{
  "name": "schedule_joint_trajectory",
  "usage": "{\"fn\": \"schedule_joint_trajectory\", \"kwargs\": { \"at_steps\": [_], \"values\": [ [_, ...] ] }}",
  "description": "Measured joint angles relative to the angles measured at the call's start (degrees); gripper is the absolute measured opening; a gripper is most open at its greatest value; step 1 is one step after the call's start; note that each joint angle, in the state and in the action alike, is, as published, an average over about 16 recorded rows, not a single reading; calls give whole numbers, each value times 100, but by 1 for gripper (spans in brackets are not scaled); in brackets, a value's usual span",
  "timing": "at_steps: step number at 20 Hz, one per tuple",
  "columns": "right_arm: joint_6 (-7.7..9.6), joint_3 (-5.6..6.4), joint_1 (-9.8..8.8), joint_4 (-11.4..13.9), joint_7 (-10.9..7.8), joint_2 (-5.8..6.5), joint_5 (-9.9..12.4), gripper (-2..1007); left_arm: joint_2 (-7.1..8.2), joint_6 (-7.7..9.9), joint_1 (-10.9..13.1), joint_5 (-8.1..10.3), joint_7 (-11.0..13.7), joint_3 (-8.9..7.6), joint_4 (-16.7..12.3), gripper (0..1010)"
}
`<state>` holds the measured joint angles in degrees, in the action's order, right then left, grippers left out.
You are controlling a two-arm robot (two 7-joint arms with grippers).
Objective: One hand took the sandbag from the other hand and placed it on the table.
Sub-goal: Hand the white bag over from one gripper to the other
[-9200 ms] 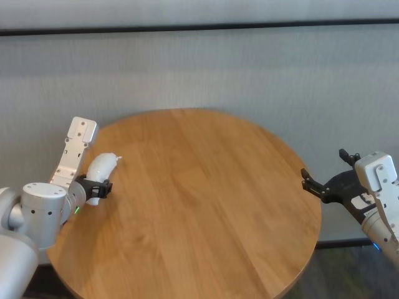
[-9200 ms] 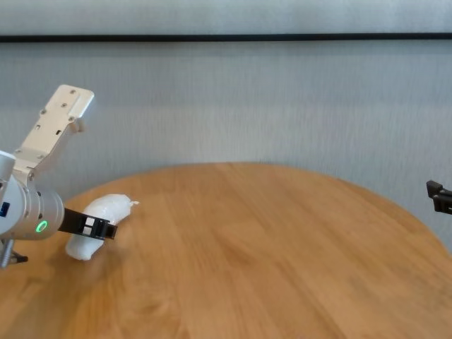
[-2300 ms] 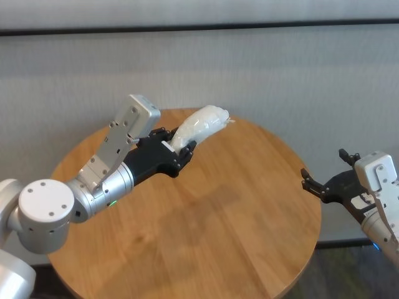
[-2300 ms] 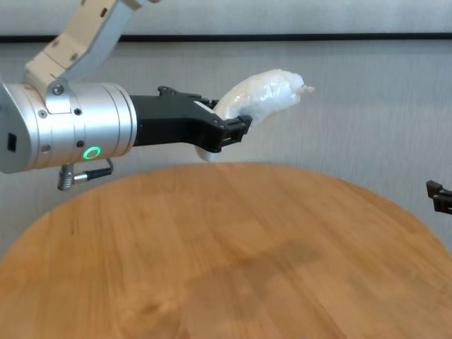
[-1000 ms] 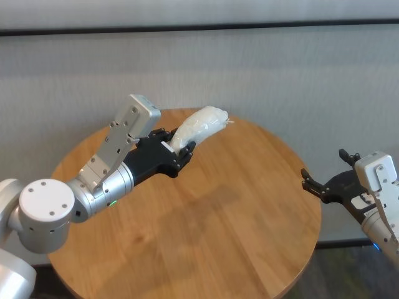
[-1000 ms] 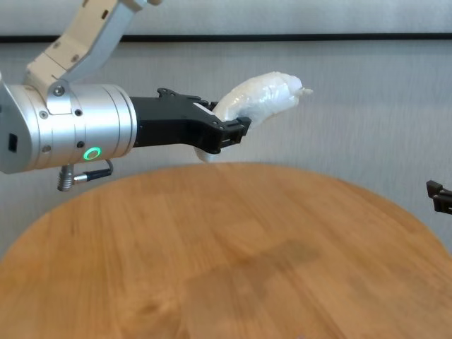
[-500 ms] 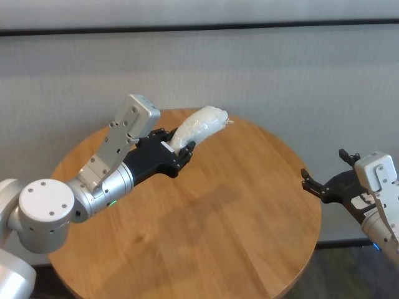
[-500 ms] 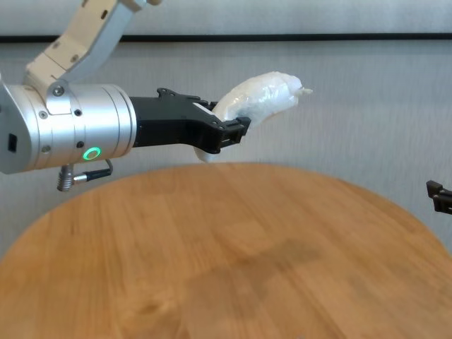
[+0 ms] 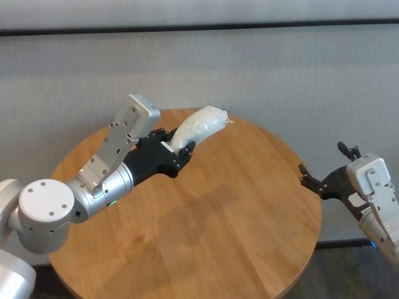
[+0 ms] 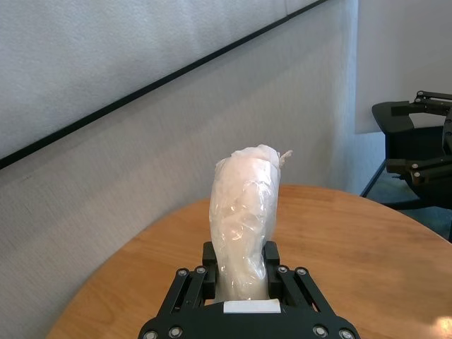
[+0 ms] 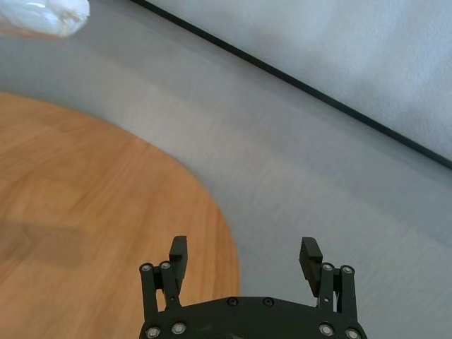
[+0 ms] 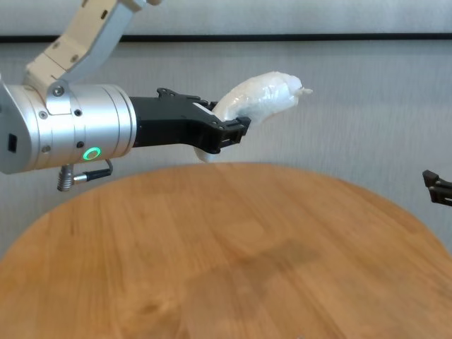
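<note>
My left gripper (image 9: pixel 181 149) is raised above the middle of the table (image 9: pixel 249 205), fingers pinched on the lower end of the sandbag (image 9: pixel 198 126). The bag juts forward and up out of the jaws, its knotted tip pointing toward the table's far edge, the whole pouch clear of the wood. My right gripper (image 9: pixel 324 171) hangs just beyond the table's right edge with its fingers (image 11: pixel 178 252) spread wide and nothing between them, well apart from the bag.
</note>
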<state>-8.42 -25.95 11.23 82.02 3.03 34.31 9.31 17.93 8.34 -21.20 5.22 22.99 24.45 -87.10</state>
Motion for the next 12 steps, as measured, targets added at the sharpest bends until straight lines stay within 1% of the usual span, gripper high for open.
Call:
{"fn": "schedule_joint_trajectory", "kwargs": {
  "at_steps": [5,10,12],
  "values": [
    [-196,-18,2,73,9,-42,-257,1000,0,0,0,0,0,0,0,412],
    [-463,-38,11,123,-38,-107,-440,1001,0,0,0,0,0,0,0,412],
    [-561,-43,12,139,-7,-141,-513,1001,0,0,0,0,0,0,0,412]
  ]
}}
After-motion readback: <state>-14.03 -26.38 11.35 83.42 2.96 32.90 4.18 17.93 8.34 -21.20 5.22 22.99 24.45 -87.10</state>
